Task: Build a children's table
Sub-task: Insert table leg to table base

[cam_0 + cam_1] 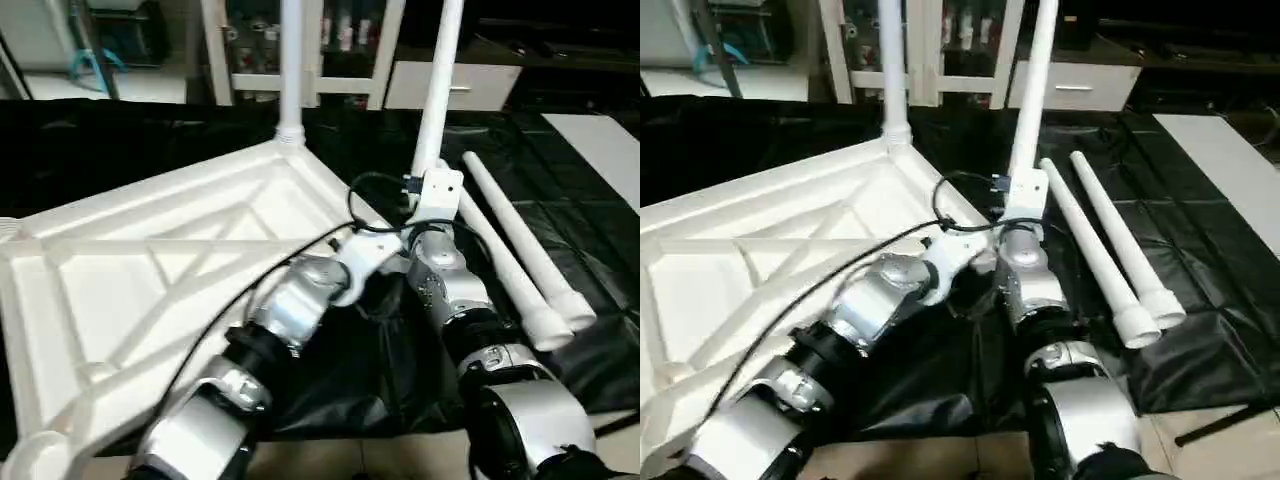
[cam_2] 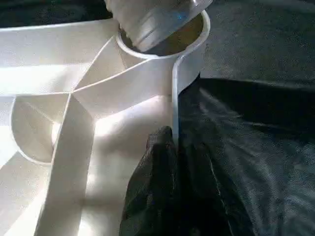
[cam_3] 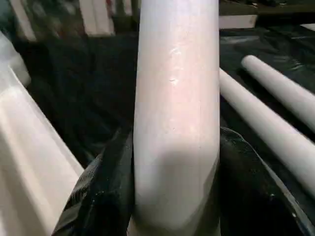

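Currently tabletop [image 1: 150,270] lies underside up on the black-draped bench [image 1: 590,250], X-ribs showing. One leg [image 1: 290,70] stands upright in the far corner socket. R gripper [image 3: 172,196] is clamped on a 2nd leg [image 1: 437,90], fingers [image 3: 103,196] either side of the tube, which tilts up at the near right corner. L gripper [image 2: 170,187] is closed, fingertips pinched on the top's rim wall by a corner socket [image 2: 162,49], tube end tilted at its mouth. Two spare legs [image 1: 520,260] lie side by side on the bench, past the held leg, away from the top.
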You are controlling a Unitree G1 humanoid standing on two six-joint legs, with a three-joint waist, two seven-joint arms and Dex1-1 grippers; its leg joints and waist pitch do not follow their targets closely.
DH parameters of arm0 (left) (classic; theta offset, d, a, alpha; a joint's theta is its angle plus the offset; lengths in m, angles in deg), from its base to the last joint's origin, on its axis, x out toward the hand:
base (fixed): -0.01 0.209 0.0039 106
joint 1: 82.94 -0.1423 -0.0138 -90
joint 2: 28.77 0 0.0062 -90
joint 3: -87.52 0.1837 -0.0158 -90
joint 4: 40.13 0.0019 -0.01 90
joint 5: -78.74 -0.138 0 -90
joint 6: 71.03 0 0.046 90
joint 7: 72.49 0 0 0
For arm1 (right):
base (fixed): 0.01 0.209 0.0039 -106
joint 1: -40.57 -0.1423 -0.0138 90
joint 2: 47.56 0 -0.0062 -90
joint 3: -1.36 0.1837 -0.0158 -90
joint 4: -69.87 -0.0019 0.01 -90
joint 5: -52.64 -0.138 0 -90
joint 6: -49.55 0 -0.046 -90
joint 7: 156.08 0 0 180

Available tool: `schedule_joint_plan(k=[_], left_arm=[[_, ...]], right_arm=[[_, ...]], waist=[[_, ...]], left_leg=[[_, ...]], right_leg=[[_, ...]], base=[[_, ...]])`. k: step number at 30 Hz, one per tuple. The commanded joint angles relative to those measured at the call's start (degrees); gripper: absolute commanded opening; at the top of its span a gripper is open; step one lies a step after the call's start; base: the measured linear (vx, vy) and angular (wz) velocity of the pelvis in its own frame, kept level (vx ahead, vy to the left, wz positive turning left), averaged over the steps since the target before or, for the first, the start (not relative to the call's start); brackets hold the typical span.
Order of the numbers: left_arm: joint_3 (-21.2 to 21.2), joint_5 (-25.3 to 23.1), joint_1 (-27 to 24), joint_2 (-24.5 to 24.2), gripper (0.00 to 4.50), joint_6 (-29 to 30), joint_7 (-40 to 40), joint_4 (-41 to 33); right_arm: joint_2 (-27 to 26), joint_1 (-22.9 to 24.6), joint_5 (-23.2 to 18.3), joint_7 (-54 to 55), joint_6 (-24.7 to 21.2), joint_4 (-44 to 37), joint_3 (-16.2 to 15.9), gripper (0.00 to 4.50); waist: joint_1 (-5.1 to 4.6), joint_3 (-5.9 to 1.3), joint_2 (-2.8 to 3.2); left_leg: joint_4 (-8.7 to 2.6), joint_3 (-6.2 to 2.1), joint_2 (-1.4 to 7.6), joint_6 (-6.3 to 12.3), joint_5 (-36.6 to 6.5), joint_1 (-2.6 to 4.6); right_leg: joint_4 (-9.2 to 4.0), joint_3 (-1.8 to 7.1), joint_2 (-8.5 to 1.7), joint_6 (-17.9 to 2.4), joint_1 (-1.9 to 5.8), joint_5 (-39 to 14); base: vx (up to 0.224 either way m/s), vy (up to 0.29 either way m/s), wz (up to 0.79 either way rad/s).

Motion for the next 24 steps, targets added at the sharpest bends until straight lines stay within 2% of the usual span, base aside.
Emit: schedule_joint_plan(k=[1, 2, 3, 4, 5, 6, 7, 8, 9, 11, 12, 13, 14, 15, 16, 17, 18, 19, 20, 21, 23, 24], left_arm=[[-2.9, -2.5, 1.0, -3.9, 0.00, -4.6, 3.1, -4.1], [-2.1, -2.5, 0.0, -6.2, 0.00, -7.4, 1.1, -4.3], [-2.1, -2.6, 0.0, -6.2, 0.00, -7.4, 1.0, -4.3], [-1.5, -2.6, -0.8, -7.8, 0.00, -9.4, -0.7, -4.4], [-0.3, -2.5, -2.2, -10.5, 0.00, -13.9, -4.1, -4.3], [0.1, -2.4, -2.9, -11.4, 0.00, -15.5, -5.4, -4.4], [1.1, -2.3, -3.8, -13.1, 0.00, -19.6, -7.7, -4.1], [1.8, -2.1, -4.3, -14.1, 0.00, -22.1, -9.0, -3.9], [2.6, -1.8, -5.2, -15.6, 0.00, -25.0, -11.4, -3.9], [3.2, -0.8, -6.4, -17.1, 0.00, -28.2, -13.8, -4.3], [3.1, 0.6, -7.2, -17.7, 0.00, -29.4, -15.7, -4.9], [3.0, 1.5, -7.7, -18.1, 0.00, -30.3, -17.0, -5.4], [2.5, 2.4, -8.0, -18.1, 0.00, -30.3, -17.7, -5.6], [1.8, 3.7, -8.3, -18.0, 0.49, -29.9, -19.2, -6.1], [1.8, 3.9, -8.4, -18.0, 0.61, -29.9, -19.5, -6.2], [0.4, 6.2, -9.0, -17.7, 0.61, -29.7, -21.5, -6.9], [-0.4, 7.4, -9.1, -17.5, 0.69, -29.5, -22.2, -7.4], [-1.1, 8.2, -9.2, -17.3, 0.85, -29.6, -22.4, -7.6], [-1.5, 8.6, -9.2, -17.3, 1.00, -29.7, -22.5, -7.7], [-3.4, 10.7, -8.7, -16.8, 1.07, -29.8, -22.8, -7.9], [-4.7, 12.4, -8.4, -16.6, 1.08, -28.9, -23.4, -8.5], [-7.6, 15.8, -7.6, -16.2, 1.35, -27.2, -24.5, -9.5]], right_arm=[[0.5, 2.5, -2.1, -1.8, -0.4, 1.3, 2.4, 1.86], [0.4, 3.0, -4.4, -5.1, 0.4, -3.0, 3.4, 1.86], [0.4, 3.0, -4.4, -5.2, 0.5, -3.1, 3.5, 1.86], [0.4, 3.3, -6.1, -7.2, 0.6, -6.3, 4.2, 1.86], [0.7, 3.9, -9.1, -10.4, -0.3, -11.1, 5.2, 1.86], [0.8, 4.0, -10.2, -11.7, -0.7, -12.6, 5.6, 1.86], [1.4, 4.4, -11.7, -14.2, -2.1, -14.9, 5.8, 1.86], [1.9, 4.6, -12.6, -15.7, -3.0, -16.2, 5.8, 1.86], [2.7, 5.2, -14.5, -18.4, -5.0, -18.7, 6.1, 1.86], [4.4, 6.3, -17.0, -22.2, -8.2, -22.3, 6.3, 1.86], [5.7, 7.1, -17.9, -24.4, -10.0, -24.6, 5.9, 1.86], [6.5, 7.8, -18.2, -25.8, -11.1, -26.2, 5.7, 1.86], [7.7, 8.6, -18.2, -27.0, -12.0, -27.6, 5.3, 1.86], [8.9, 9.5, -18.3, -28.2, -13.1, -29.2, 5.1, 1.86], [9.1, 9.6, -18.4, -28.3, -13.2, -29.4, 5.1, 1.86], [10.7, 10.9, -19.4, -29.9, -15.4, -31.8, 5.3, 1.86], [11.5, 11.7, -19.7, -30.6, -16.2, -32.9, 5.3, 1.86], [12.0, 12.3, -20.0, -31.1, -17.0, -33.8, 5.2, 1.86], [12.3, 12.6, -20.1, -31.4, -17.3, -34.3, 5.1, 1.86], [13.5, 14.0, -20.7, -33.0, -19.3, -36.3, 4.6, 1.86], [14.2, 14.9, -20.9, -34.3, -20.2, -37.4, 4.0, 1.86], [15.4, 16.5, -21.4, -36.9, -21.7, -39.8, 3.1, 1.86]], waist=[[0.56, -3.56, -0.43], [0.47, -3.52, -0.44], [0.44, -3.53, -0.14], [0.53, -3.54, -0.08], [0.69, -3.54, 0.83], [0.57, -3.64, 0.51], [0.79, -3.83, 1.12], [0.79, -3.80, 0.92], [1.17, -3.85, 1.19], [1.94, -3.81, 1.74], [2.27, -3.77, 1.81], [2.60, -3.84, 2.07], [2.79, -3.81, 1.91], [3.58, -3.67, 1.91], [3.85, -3.65, 1.87], [4.16, -3.53, 2.11], [4.54, -3.53, 2.00], [4.73, -3.53, 2.20], [4.69, -3.52, 2.30], [4.50, -3.51, 2.14], [4.48, -3.45, 2.02], [4.59, -3.49, 2.35]], left_leg=[[-3.80, -0.70, 2.26, 5.04, -10.7, 0.53], [-3.83, -0.69, 2.22, 4.74, -11.0, 0.57], [-3.85, -0.64, 2.29, 4.25, -11.6, 0.64], [-3.85, -0.61, 2.31, 4.12, -11.3, 0.75], [-3.81, -0.53, 2.33, 3.99, -10.7, 1.05], [-3.73, -0.48, 2.31, 4.17, -10.0, 0.86], [-3.55, -0.43, 2.38, 4.31, -8.0, 1.17], [-3.44, -0.31, 2.26, 4.97, -7.2, 1.22], [-3.22, -0.10, 2.30, 5.87, -5.0, 1.31], [-3.10, -0.03, 2.30, 6.68, -3.5, 1.40], [-3.04, 0.08, 2.35, 6.86, -2.6, 1.63], [-3.00, 0.09, 2.50, 6.71, -2.4, 1.82], [-2.97, 0.15, 2.48, 6.72, -2.1, 1.80], [-3.00, 0.37, 2.47, 6.11, -2.7, 1.96], [-3.05, 0.46, 2.42, 5.76, -3.2, 2.01], [-3.23, 0.39, 2.46, 4.79, -4.5, 1.93], [-3.29, 0.46, 2.49, 3.73, -5.7, 2.06], [-3.33, 0.45, 2.55, 3.23, -6.1, 2.18], [-3.36, 0.41, 2.54, 2.78, -6.5, 2.18], [-3.45, 0.31, 2.36, 1.82, -7.6, 1.89], [-3.46, 0.19, 2.29, 1.45, -8.6, 1.73], [-3.40, 0.10, 2.36, 1.26, -8.9, 1.74]], right_leg=[[-2.70, 1.42, -2.68, -12.5, 3.35, -7.2], [-2.71, 1.46, -2.60, -12.3, 3.29, -7.9], [-2.71, 1.59, -2.56, -11.8, 3.20, -8.8], [-2.71, 1.58, -2.49, -11.8, 3.13, -8.6], [-2.72, 1.64, -2.37, -12.2, 2.93, -7.1], [-2.51, 1.65, -2.29, -12.4, 3.18, -5.8], [-1.94, 1.69, -2.22, -13.3, 3.18, -2.3], [-1.93, 1.67, -2.03, -13.8, 3.16, -0.9], [-1.38, 1.75, -2.08, -15.5, 3.17, 1.7], [-1.20, 1.84, -2.11, -16.1, 3.37, 2.8], [-1.14, 1.82, -2.02, -16.5, 3.20, 3.6], [-1.03, 1.82, -2.06, -16.6, 3.10, 3.9], [-1.00, 1.83, -1.97, -16.6, 3.10, 4.0], [-1.09, 1.89, -2.01, -16.4, 2.94, 2.5], [-1.16, 1.94, -2.09, -16.3, 2.98, 1.6], [-1.35, 2.05, -2.23, -15.8, 2.97, -1.0], [-1.49, 2.11, -2.21, -15.6, 2.96, -2.4], [-1.47, 2.09, -2.17, -15.6, 2.85, -2.5], [-1.48, 2.02, -2.05, -15.4, 2.72, -2.8], [-1.57, 1.98, -2.05, -14.6, 2.91, -4.1], [-1.70, 2.02, -2.21, -14.1, 3.08, -5.2], [-1.66, 2.02, -2.35, -14.0, 3.10, -5.5]], base=[[0.000, 0.000, 0.00], [0.000, 0.000, 0.00], [0.000, 0.000, 0.00], [0.000, 0.000, 0.00], [0.000, 0.000, 0.00], [0.000, 0.000, 0.00], [0.000, 0.000, 0.00], [0.000, 0.000, 0.00], [0.000, 0.000, 0.00], [0.000, 0.000, 0.00], [0.000, 0.000, 0.00], [0.000, 0.000, 0.00], [0.000, 0.000, 0.00], [0.000, 0.000, 0.00], [0.000, 0.000, 0.00], [0.000, 0.000, 0.00], [0.000, 0.000, 0.00], [0.000, 0.000, 0.00], [0.000, 0.000, 0.00], [0.000, 0.000, 0.00], [0.000, 0.000, 0.00], [0.000, 0.000, 0.00]])
